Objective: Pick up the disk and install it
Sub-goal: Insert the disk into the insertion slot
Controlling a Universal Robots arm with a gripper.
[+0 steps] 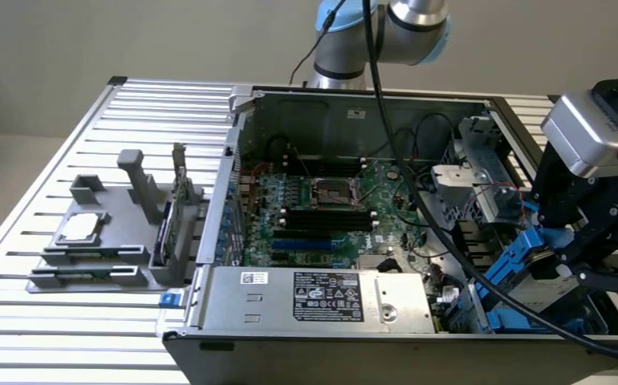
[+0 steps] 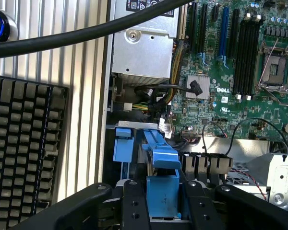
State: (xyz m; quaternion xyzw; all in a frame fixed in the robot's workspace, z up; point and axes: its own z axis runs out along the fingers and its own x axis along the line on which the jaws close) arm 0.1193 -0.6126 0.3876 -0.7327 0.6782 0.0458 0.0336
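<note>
Item: the disk (image 1: pixel 518 266) (image 2: pixel 159 155). Blue plastic carrier rails are seen, with a strip of grey metal between them. It is clamped between the two black fingers (image 2: pixel 134 199) of the gripper (image 1: pixel 566 255) (image 2: pixel 163 186), which is closed at a middling width on the blue carrier. It is held tilted inside the open computer case (image 1: pixel 247 112), at the drive bay end on the exterior view's right, near the level of the case's open top.

Surroundings, inside the case: a green motherboard (image 1: pixel 320 208) (image 2: pixel 230 72) with an empty processor socket; a silver power supply (image 1: pixel 309 297) (image 2: pixel 141 48) with a white label, set along the near wall; a thick black cable (image 1: pixel 416 184) (image 2: pixel 86 33) hung across the opening toward the gripper.

Surroundings, outside the case: a slatted metal desk (image 1: pixel 159 104); a grey holder (image 1: pixel 116 249) on the exterior view's left, in which a small square silver chip (image 1: pixel 82 228) is laid flat; a black keyboard (image 2: pixel 24 143) placed beside the case.
</note>
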